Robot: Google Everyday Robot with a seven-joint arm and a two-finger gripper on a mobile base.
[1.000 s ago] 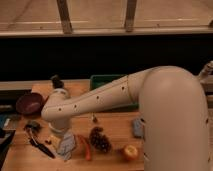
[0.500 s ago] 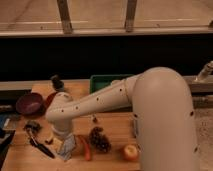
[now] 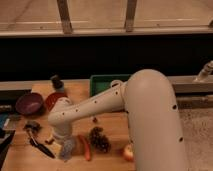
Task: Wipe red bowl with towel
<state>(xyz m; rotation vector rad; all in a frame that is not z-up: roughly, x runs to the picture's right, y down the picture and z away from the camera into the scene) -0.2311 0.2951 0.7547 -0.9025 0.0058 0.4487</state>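
The red bowl (image 3: 51, 99) sits at the back left of the wooden table, partly hidden behind my white arm. The towel (image 3: 67, 151), a small grey-blue cloth, lies near the table's front edge. My gripper (image 3: 65, 142) points down right over the towel, at its top edge or touching it. The wrist blocks the contact point. The bowl lies well behind the gripper.
A purple bowl (image 3: 28, 103) stands left of the red one. A green tray (image 3: 106, 82) is at the back. A bunch of dark grapes, an orange carrot-like piece (image 3: 86, 147) and an apple (image 3: 129, 151) lie right of the towel. A black tool (image 3: 39, 144) lies to its left.
The wrist has sunk slightly toward the towel and the arm's upper part has shifted to the left. The bowls and other objects have not moved.
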